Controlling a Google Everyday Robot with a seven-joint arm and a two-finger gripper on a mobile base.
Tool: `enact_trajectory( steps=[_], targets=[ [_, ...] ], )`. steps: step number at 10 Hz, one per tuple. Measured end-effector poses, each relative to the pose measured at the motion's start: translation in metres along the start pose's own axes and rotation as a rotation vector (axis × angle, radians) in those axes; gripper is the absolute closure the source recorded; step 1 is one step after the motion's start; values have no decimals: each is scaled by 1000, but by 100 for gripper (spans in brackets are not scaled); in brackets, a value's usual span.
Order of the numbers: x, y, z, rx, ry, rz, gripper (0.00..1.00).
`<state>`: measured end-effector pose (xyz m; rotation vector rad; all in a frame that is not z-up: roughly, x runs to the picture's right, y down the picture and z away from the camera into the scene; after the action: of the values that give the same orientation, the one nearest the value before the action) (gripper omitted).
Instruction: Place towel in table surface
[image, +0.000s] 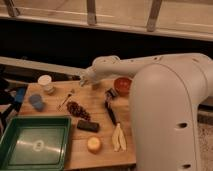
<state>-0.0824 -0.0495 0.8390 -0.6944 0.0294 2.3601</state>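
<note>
A large white robot arm reaches from the right foreground across a wooden surface (102, 102), seen from above and behind the robot. Its tool (84, 80) hangs above the far middle of the surface, fingers drawn together. Nothing can be made out between them, so whether it carries anything is unclear.

The towel the task names cannot be picked out with confidence. A blue shape (19, 95) sits at the far left edge, partly beyond the surface, but it is too dim to say whether it is cloth.

Containers: a green tray (11, 134) fills the near left corner. It holds only a small pale mark or item on its floor, too small to identify. An orange bowl (122, 85) stands at the far right, tucked under the arm, its contents hidden. A small white cup (45, 83) stands at the far left, and a blue-grey cup (35, 101) just in front of it; their insides are not visible.

Loose items lie spread apart in the middle, probably so each can be grasped singly: a dark reddish cluster (77, 110), a dark block (88, 126), a yellow round piece (93, 144), a pale peeled banana-like shape (118, 137) and a black-handled utensil (110, 106)
</note>
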Motion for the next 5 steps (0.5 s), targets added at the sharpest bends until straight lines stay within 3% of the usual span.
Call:
enact_trajectory(
  steps=[3,5],
  targets=[
    [-11,-37,-10,42,-7,65,97],
    [-8,-47,-2,70,13,83,78]
  ],
)
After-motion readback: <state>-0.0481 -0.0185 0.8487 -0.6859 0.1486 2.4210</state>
